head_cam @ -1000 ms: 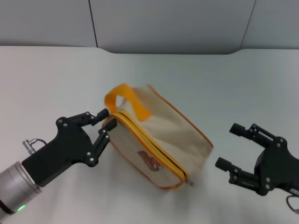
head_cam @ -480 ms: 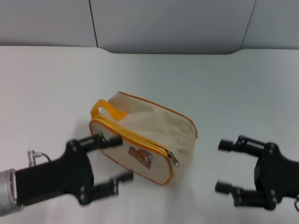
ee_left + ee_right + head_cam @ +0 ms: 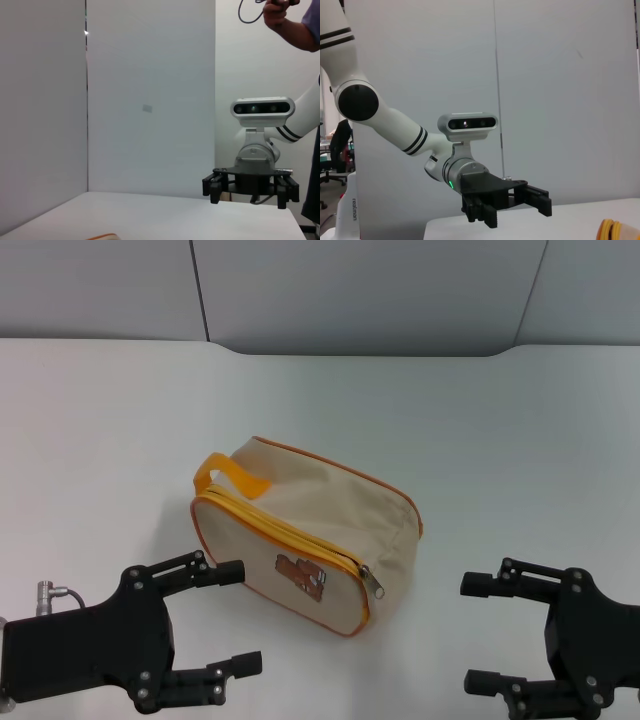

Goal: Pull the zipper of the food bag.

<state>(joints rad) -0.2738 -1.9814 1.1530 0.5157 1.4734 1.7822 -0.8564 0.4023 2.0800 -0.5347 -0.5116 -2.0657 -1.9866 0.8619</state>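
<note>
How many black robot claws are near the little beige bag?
2. The left gripper sits open at the boxy beige fabric food bag's near-left side; the right gripper sits open to its right. Neither touches it.

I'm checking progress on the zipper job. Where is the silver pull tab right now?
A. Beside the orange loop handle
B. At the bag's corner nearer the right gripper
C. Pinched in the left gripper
B: the silver pull tab hangs at the food bag's corner toward the right gripper, untouched; both grippers, including the left gripper, sit open and apart from it.
</note>
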